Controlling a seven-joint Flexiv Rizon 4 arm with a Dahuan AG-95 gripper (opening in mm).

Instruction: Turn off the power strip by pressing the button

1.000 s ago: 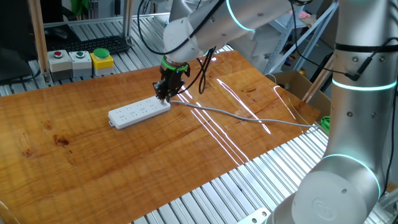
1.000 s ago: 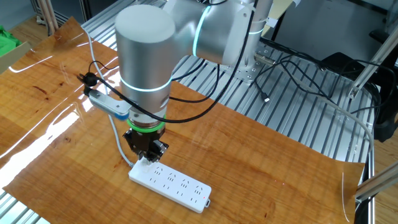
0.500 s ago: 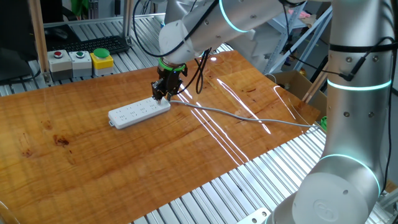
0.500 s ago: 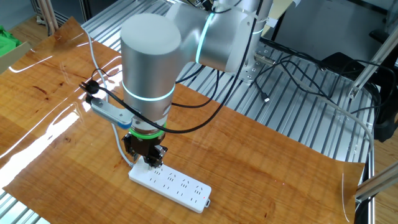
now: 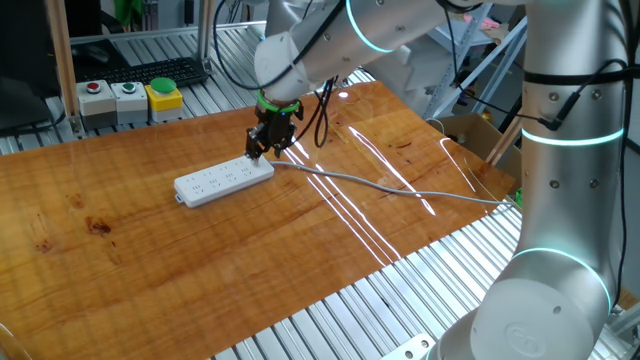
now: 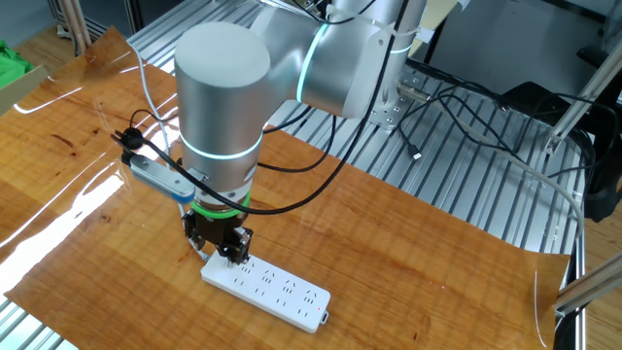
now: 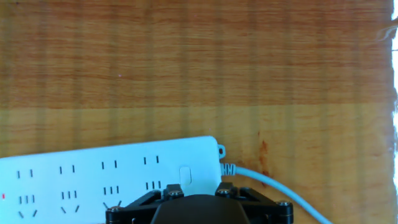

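Containers: I see none holding anything on the counter (image 5: 150,260); a cardboard box (image 5: 478,137) stands off the right edge in one fixed view, its contents hidden from me.
Control boxes: beyond the far left edge of the counter sit grey boxes with a red push-button (image 5: 93,88), a white-topped one beside it, and a big green button on a yellow base (image 5: 162,89); all are well apart from my work.
Power strip: the white power strip (image 5: 224,180) lies flat on the wood, outlets up, left of my tool in that fixed view.
Button: the pale button (image 7: 184,176) sits on the strip's top near the cord end, clear in the hand view just above my tool's body.
Tool: my tool (image 5: 259,152) hangs over the cord end of the strip; its fingers are about half parted.
Change: compared with a second ago, my tool has shifted a little toward the strip's cord end; the strip has not moved.
Cord: the grey cord (image 5: 400,187) runs from the strip's end rightward across the counter to its edge.
In the way: nothing lies between my tool and the button.
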